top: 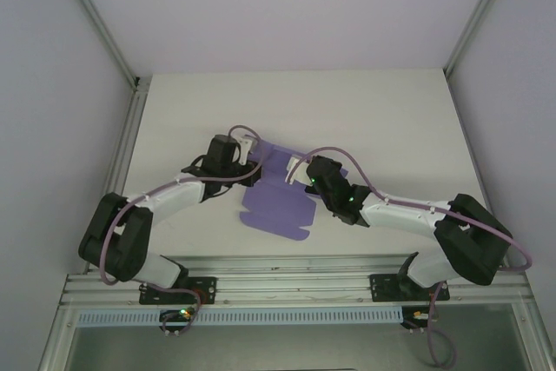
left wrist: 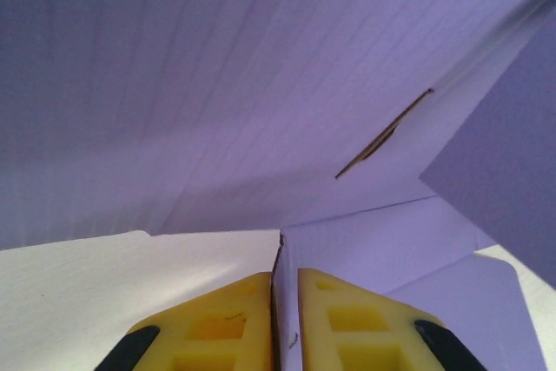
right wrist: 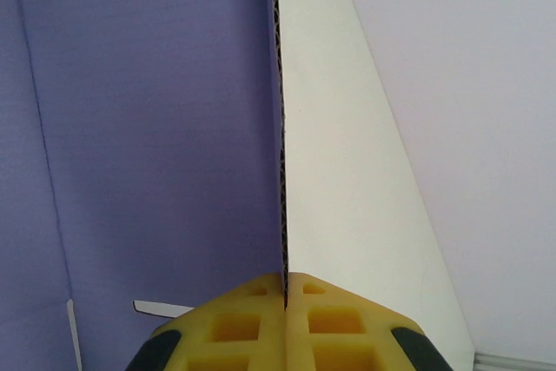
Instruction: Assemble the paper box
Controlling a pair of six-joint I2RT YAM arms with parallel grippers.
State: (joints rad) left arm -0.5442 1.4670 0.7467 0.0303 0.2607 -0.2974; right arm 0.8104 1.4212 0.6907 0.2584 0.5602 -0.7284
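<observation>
The purple paper box (top: 276, 206) lies partly flat on the white table (top: 373, 119), between the two arms, with its far flaps raised. My left gripper (top: 254, 169) comes at its far left corner. In the left wrist view the yellow pads (left wrist: 226, 319) of that gripper (left wrist: 285, 274) are slightly open around an upright flap edge, under a wide purple panel (left wrist: 261, 84) with a slit. My right gripper (top: 306, 173) holds the far right side. In the right wrist view this gripper (right wrist: 284, 277) is shut on a card edge (right wrist: 280, 128), purple on the left face, with the white table on the right.
An aluminium rail frame (top: 287, 288) runs along the near edge, behind both arm bases. Grey enclosure walls (top: 52, 84) stand on the left, right and far sides. Bare table surface stretches beyond the card towards the back.
</observation>
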